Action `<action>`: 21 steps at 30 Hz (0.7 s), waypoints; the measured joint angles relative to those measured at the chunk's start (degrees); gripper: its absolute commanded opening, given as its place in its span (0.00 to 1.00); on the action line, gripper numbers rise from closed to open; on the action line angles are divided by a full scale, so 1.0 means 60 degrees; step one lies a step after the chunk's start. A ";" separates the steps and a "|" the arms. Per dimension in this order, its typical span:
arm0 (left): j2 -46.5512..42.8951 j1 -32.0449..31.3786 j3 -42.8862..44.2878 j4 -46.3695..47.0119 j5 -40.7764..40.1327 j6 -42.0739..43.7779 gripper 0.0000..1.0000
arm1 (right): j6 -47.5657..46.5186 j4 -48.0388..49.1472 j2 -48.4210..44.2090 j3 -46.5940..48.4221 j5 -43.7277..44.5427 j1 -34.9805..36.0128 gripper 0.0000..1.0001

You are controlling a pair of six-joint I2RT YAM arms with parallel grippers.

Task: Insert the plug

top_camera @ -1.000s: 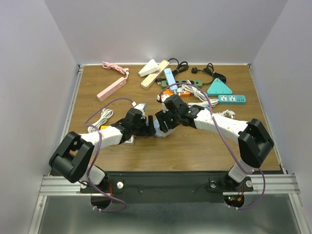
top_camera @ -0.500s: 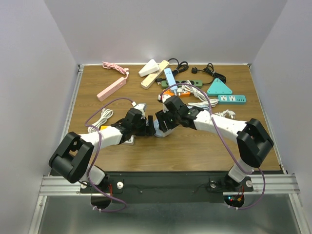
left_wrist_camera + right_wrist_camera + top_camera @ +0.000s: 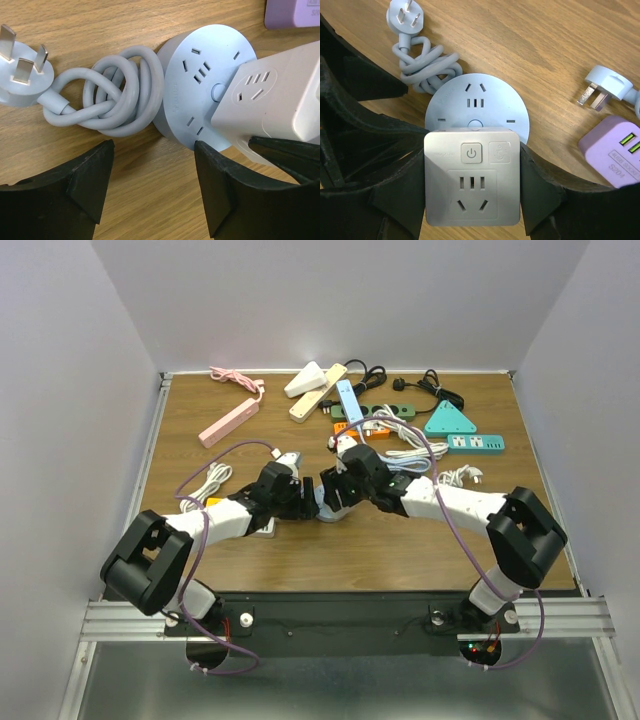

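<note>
Right hand (image 3: 472, 192), clamped on white adapter plug (image 3: 472, 170), overlaps round socket's (image 3: 475, 100) right edge; left hand (image 3: 152, 170), fingers apart, sits just left.

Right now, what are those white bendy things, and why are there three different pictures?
Those are two robot arms, a left arm and a right arm, mounted on a metal rail along the front of a wooden table. The wide picture comes from a camera up above. The other two come from little cameras on each wrist, so the black shapes at their edges are the robot's own fingers. The right gripper is squeezing a white square adapter and holding it over a round pale blue socket. The socket's cord is coiled beside it and ends in a three-pin plug. The left gripper is open and holds nothing. A purple adapter lies nearby, and a pink power strip sits farther back among others.
</note>
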 measured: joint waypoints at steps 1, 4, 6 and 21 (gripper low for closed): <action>0.0015 0.0000 0.0000 0.0015 0.0018 0.0000 0.74 | 0.0007 0.0098 -0.0069 -0.0117 0.0051 0.0033 0.00; 0.0051 0.0000 0.0000 0.0073 0.0095 0.0000 0.73 | 0.0058 0.0470 -0.0291 -0.0481 0.0255 0.0178 0.00; 0.0069 0.0000 0.0000 0.0084 0.0135 -0.0004 0.70 | 0.0080 0.0616 -0.0401 -0.0637 0.0324 0.0244 0.00; 0.0262 0.0000 0.0011 0.0382 0.0546 -0.0011 0.53 | 0.0222 0.1566 -0.0594 -0.1268 0.0922 0.0674 0.00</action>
